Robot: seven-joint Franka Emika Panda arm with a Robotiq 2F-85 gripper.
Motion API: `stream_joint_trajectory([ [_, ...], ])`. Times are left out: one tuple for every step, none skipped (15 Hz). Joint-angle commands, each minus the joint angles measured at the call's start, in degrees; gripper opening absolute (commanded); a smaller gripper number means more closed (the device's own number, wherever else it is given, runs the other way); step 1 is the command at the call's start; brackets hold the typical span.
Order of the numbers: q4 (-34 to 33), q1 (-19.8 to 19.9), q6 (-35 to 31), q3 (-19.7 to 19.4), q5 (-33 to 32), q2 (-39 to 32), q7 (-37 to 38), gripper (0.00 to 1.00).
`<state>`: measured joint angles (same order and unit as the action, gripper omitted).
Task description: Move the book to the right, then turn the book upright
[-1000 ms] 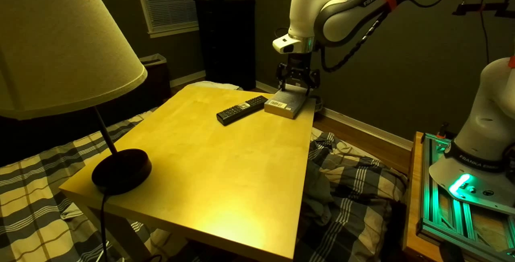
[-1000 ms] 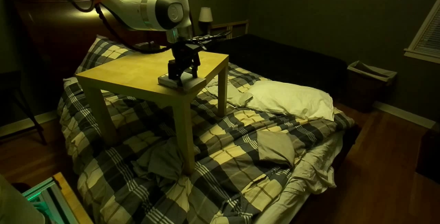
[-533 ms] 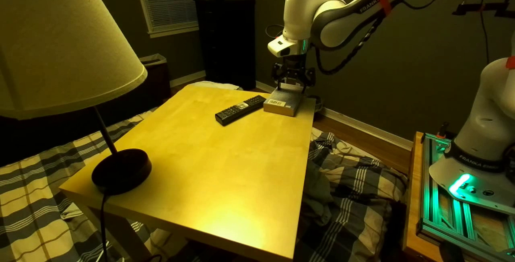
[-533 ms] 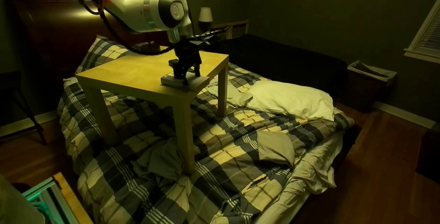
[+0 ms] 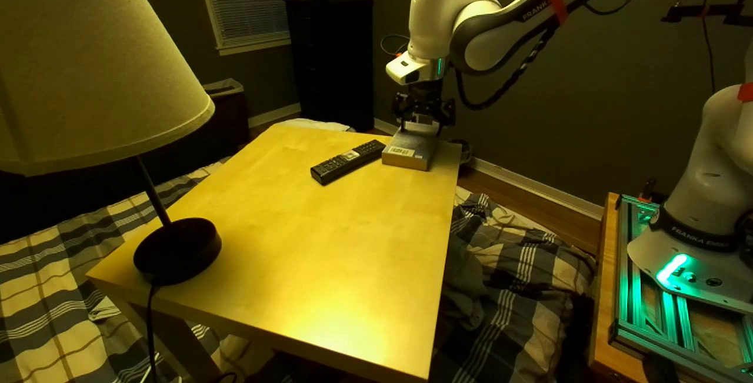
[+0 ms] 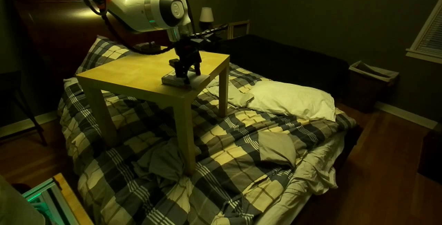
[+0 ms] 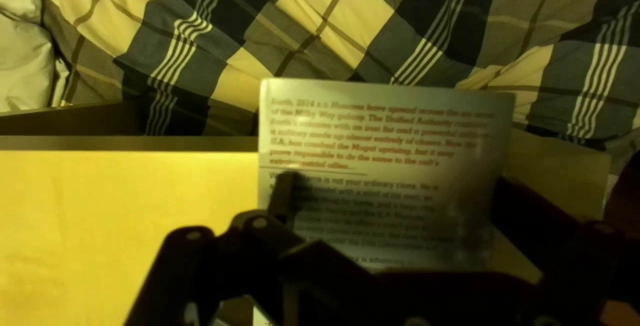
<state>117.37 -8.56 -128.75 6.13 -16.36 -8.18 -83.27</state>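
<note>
Book [image 5: 413, 146] lies flat, printed face up, on your tabletop [image 5: 294, 242]; in an exterior view you see it by the far edge, near the far right corner. Your fingers [image 7: 281, 201] are released, spread wide over it: in the wrist view one stands over the cover and the other at the cover's right-hand side. You cannot tell whether either touches. A black remote [image 5: 347, 162] lies to the left of the book, its end just beside it, and the lamp [image 5: 100, 77] stands at the tabletop's near left corner.
</note>
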Motion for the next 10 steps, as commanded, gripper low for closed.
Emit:
stream_joint_trajectory([
  [-2.29, 0.29, 4.10, 1.30, 0.05, 0.52, -0.37, 1.00],
  [-3.01, 0.26, 5.19, 1.51, 0.33, 1.21, -0.58, 1.00],
  [-3.90, 0.25, 6.88, 1.82, 1.36, 2.10, -0.60, 1.00],
  [-5.01, 0.21, 10.13, 2.05, 3.49, 2.95, 1.51, 1.00],
  [-6.25, 0.21, 13.59, 2.08, 4.94, 3.60, 3.75, 1.00],
  [-7.12, 0.29, 16.18, 2.10, 6.82, 4.52, 6.00, 1.00],
  [-7.53, 0.33, 18.97, 2.21, 9.01, 5.85, 7.43, 1.00],
  [-7.92, 0.26, 21.49, 2.21, 10.72, 6.90, 9.50, 1.00],
  [-7.56, 0.40, 23.05, 2.09, 13.32, 8.39, 10.74, 1.00],
  [-7.01, 0.49, 24.28, 1.86, 15.29, 10.00, 12.58, 1.00],
])
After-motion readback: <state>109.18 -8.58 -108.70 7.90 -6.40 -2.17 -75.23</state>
